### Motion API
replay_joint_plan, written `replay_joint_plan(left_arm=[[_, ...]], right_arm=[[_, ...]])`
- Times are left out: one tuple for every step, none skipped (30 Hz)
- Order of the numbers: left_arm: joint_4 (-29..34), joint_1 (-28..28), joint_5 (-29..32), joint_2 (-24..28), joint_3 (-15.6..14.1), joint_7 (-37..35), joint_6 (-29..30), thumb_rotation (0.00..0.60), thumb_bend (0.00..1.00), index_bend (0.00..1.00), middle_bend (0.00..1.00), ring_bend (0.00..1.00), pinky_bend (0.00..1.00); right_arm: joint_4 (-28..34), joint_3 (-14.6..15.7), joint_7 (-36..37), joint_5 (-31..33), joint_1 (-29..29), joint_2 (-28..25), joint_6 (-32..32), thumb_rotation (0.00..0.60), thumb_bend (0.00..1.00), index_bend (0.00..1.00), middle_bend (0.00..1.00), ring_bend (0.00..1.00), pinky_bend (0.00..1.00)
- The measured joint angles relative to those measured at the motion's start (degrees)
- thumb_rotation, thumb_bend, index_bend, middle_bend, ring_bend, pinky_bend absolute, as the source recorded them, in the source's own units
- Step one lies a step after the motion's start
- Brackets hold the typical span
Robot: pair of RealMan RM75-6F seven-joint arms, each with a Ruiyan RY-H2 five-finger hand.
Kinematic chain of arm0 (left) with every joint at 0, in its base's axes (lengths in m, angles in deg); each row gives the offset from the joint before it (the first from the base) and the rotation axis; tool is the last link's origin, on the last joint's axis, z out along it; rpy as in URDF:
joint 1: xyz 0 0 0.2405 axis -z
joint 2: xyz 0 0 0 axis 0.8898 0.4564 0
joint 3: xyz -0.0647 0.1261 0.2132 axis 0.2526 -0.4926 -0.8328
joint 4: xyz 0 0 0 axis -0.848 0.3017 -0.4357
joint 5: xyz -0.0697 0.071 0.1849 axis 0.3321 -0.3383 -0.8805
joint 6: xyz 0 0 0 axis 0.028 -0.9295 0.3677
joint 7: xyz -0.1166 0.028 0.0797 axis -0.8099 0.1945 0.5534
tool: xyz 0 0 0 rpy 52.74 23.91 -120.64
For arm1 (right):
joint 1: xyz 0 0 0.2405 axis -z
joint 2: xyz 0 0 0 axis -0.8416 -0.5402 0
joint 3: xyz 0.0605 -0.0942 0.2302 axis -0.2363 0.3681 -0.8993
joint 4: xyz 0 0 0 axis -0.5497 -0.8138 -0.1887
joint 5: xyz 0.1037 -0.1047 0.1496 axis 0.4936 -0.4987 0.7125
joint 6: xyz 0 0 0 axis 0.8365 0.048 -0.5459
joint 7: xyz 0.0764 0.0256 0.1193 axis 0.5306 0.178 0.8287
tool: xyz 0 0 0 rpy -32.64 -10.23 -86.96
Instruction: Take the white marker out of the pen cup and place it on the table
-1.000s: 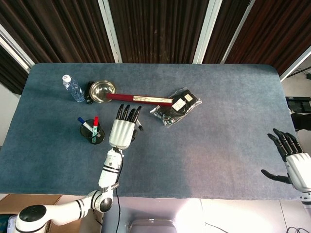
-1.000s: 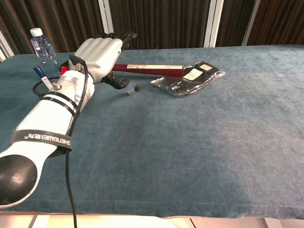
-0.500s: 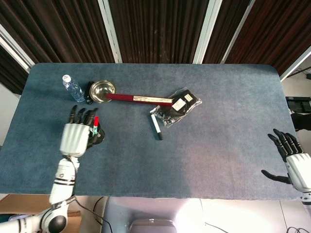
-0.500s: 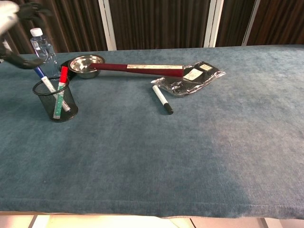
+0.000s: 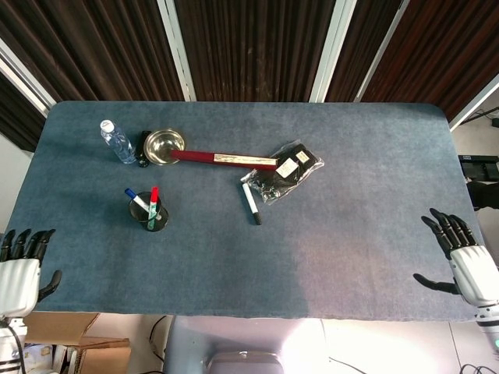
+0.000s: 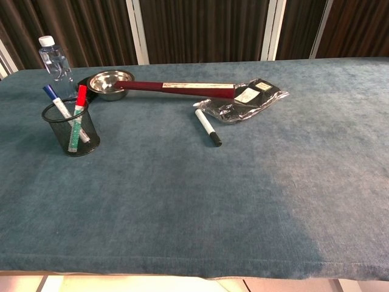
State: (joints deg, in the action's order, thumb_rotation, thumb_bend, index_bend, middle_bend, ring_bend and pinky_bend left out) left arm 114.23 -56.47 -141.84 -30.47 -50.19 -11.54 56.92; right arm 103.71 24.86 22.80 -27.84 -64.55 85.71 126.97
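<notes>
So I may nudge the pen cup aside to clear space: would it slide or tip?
The pen cup looks like thin black wire mesh, so it is probably light and would slide on the table cloth only reluctantly. Two markers lean out above its rim, raising its weight, so a high push might tip it. Pushing low seems safer.

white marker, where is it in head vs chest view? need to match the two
Head view: the white marker lies flat on the table, near the middle, black cap toward the robot.
Chest view: the white marker lies flat near the middle, black cap at its lower right end.
Shared landmark: in both views its white end lies just short of the black plastic packet, on the packet's left.
</notes>
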Motion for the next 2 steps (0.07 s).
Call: replay_joint_plan(left_arm=[[-0.71, -0.82, -0.62, -0.39, -0.27, -0.79, 1.45, 0.600, 0.30, 0.14, 0.16, 0.09, 0.01], [-1.91, -1.80, -1.46, -1.06, -0.58, -1.74, 3.38, 0.600, 0.30, 0.14, 0.16, 0.09, 0.01]], right_arm=[[-0.01, 0.00, -0.07, -0.08, -0.05, 0.01, -0.01, 0.600, 0.15, 0.00, 0.02, 0.00, 0.00], [-0.01, 0.03, -0.18, -0.21, -0.12, 0.02, -0.04, 0.600, 0.15, 0.00, 0.02, 0.00, 0.00]])
